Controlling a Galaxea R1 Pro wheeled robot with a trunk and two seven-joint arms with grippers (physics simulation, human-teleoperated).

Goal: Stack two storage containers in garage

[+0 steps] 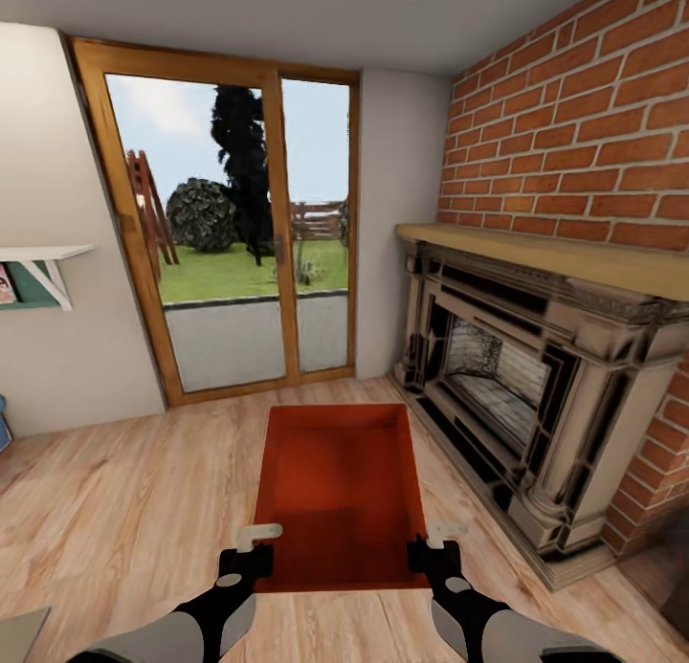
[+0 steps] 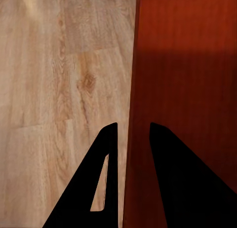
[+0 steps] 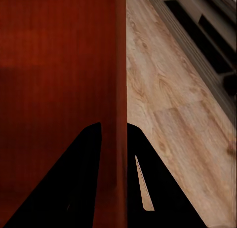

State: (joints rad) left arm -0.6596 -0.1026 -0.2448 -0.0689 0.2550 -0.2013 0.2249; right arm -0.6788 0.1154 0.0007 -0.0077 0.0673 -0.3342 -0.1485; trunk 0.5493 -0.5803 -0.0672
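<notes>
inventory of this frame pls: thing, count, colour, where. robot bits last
storage container: 1, orange-red, open top, over the wood floor in front of the robot, between both claws
wood floor: 1, light plank, under everything
glass doors: 1 wood-framed pair, back wall, garden behind
fireplace: 1, beige surround with dark firebox, right side
mantel: 1, tan wood, on top of the fireplace
brick wall: 1, red, above the mantel
wall shelf: 1, white with white bracket, left wall
left claw: 1, black, fingers straddling the container's left wall
right claw: 1, black, fingers straddling the container's right wall
</notes>
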